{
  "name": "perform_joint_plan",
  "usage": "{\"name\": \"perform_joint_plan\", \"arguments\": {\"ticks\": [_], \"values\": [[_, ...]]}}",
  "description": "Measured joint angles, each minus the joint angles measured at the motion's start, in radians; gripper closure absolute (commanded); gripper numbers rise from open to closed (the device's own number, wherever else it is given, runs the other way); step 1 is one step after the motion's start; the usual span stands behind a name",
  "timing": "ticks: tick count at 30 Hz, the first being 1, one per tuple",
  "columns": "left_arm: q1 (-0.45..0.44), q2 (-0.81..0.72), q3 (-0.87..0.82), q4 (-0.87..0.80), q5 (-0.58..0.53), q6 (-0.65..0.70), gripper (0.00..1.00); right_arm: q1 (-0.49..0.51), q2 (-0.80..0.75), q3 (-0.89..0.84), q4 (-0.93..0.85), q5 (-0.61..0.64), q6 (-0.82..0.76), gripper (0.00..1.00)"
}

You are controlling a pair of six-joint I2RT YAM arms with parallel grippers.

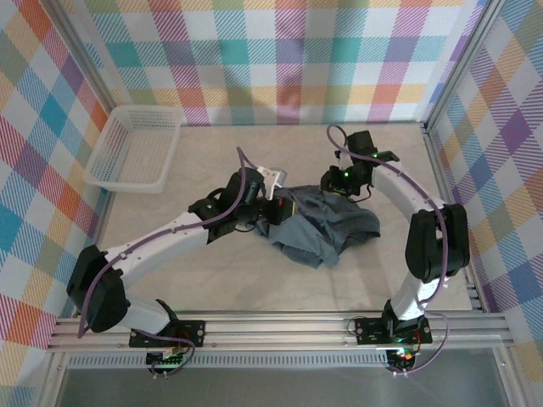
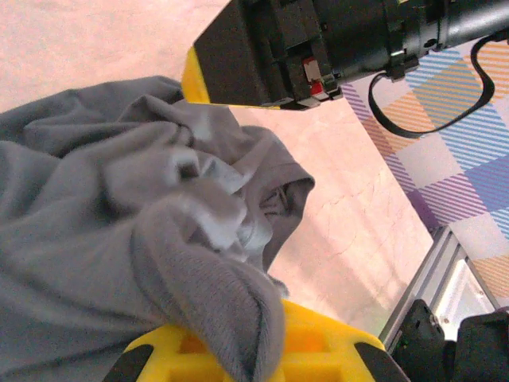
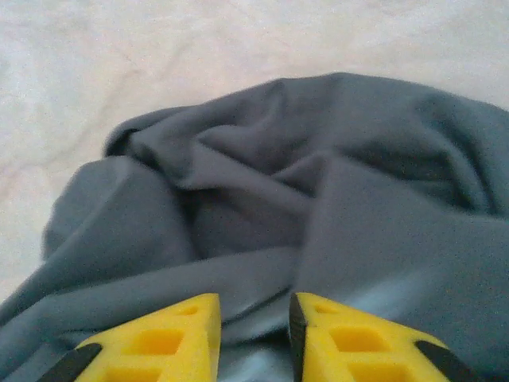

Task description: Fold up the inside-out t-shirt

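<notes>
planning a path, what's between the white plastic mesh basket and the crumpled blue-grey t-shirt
Top view: bare beige tabletop beside the white plastic mesh basket, then the left arm's black wrist, right at the crumpled blue-grey t-shirt.

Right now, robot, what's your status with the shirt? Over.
Left gripper shut on the t-shirt, bunched, not folded. Right gripper open, close to it. Nothing in the way; white basket far off.

This looks like a robotics lab test cell: two white robot arms (image 1: 161,242) bolted to an aluminium frame (image 1: 280,320) at the edge of a pale counter (image 1: 221,284), boxed in by bright checked walls (image 1: 280,59).
</notes>
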Motion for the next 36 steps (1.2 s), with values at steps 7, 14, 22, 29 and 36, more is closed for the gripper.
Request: {"name": "perform_joint_plan", "arguments": {"ticks": [7, 14, 22, 29, 36], "values": [[0.032, 0.01, -0.007, -0.048, 0.04, 0.001, 1.0, -0.024, -0.473, -0.465, 0.318, -0.068, 0.005, 0.19], [0.032, 0.018, -0.015, -0.103, 0.081, 0.032, 1.0, 0.048, -0.365, -0.552, 0.525, -0.212, 0.043, 0.16], [0.032, -0.026, -0.088, -0.157, 0.03, 0.034, 1.0, 0.201, -0.043, -0.414, 0.616, -0.327, 0.167, 0.9], [0.032, -0.069, -0.174, -0.205, -0.086, 0.011, 1.0, 0.187, -0.198, -0.372, 0.554, -0.312, 0.214, 1.0], [0.032, -0.023, -0.323, -0.193, -0.143, -0.05, 0.46, 0.198, -0.329, -0.347, 0.539, -0.363, 0.238, 1.0]]}}
